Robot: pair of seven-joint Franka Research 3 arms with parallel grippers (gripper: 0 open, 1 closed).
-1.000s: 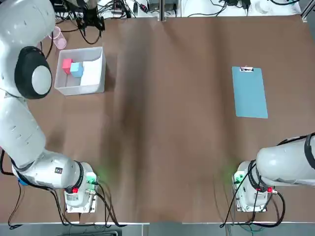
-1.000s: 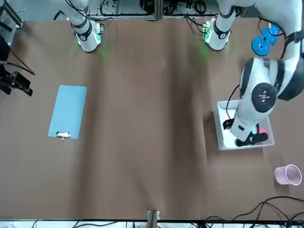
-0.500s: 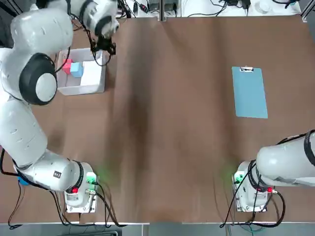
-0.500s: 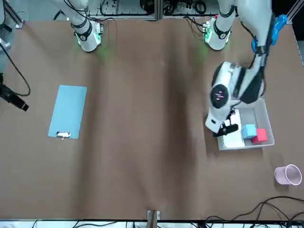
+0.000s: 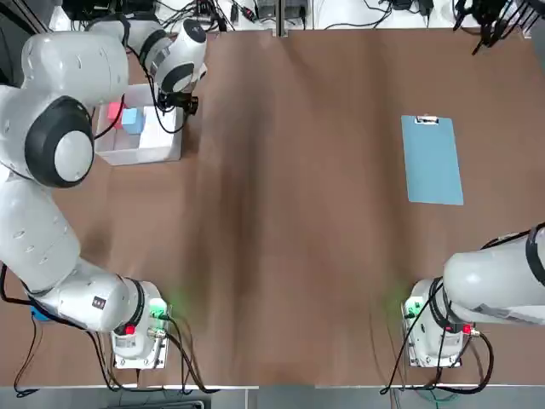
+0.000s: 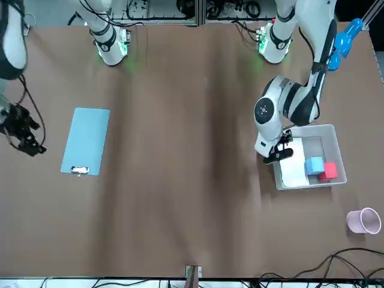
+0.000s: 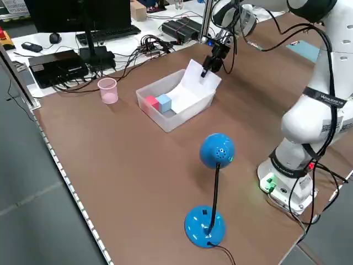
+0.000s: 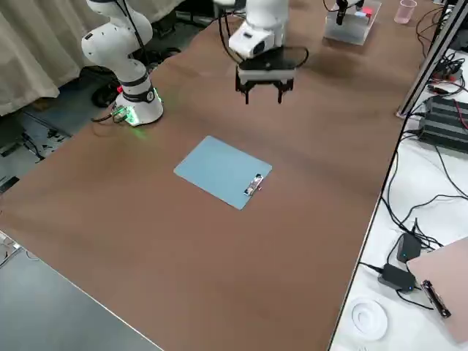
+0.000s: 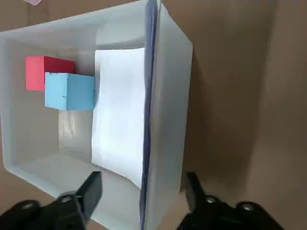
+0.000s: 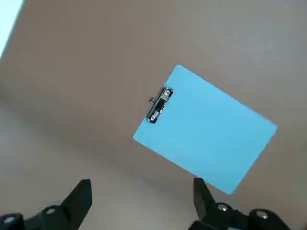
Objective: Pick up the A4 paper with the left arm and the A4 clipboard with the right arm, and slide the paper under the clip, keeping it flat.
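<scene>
Straddling bin (image 9: 168,96) wall at frame bottom, left gripper (image 9: 141,191) spread; paper (image 9: 120,110) inside. Hovering clear of clipboard (image 10: 206,129), right gripper (image 10: 139,196) spread.

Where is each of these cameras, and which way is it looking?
Top: overhead, looking down; both bases, the left arm over the bin, the clipboard.
Front: across the table, facing the robot; left gripper at the bin's edge.
Left side: raised, looking diagonally; the paper leaning in the bin, a blue lamp.
Right side: raised; right gripper above the clipboard.
Left wrist: its fingers straddle the bin wall.
Right wrist: looks down on the clipboard.
Shared: bin and clipboard recur across views.
</scene>
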